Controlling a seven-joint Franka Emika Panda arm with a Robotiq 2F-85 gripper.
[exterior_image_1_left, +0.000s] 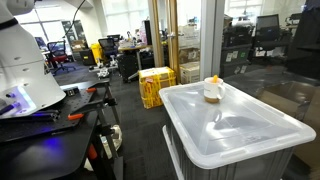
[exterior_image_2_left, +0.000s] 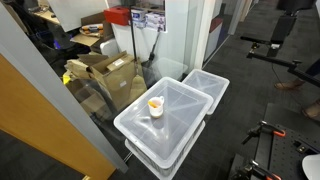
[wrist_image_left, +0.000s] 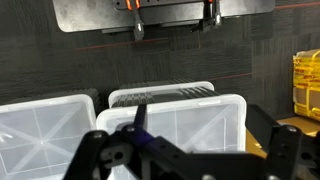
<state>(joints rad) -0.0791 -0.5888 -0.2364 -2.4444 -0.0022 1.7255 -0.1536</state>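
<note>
In the wrist view the hand (wrist_image_left: 180, 158) is blurred and cut off by the bottom edge, and the yellow crate (wrist_image_left: 306, 85) by the right edge. In an exterior view the small cup-like object (exterior_image_1_left: 212, 91) on the clear bin's lid (exterior_image_1_left: 240, 125) is recognizable as a white cup.

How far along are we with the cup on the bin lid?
Done: nothing that shows; the cup stands upright on the bin lid, untouched. In hand: the gripper hangs open and empty, clear of the bins, cup outside the wrist view. Left: probably the whole approach and grasp.
</note>
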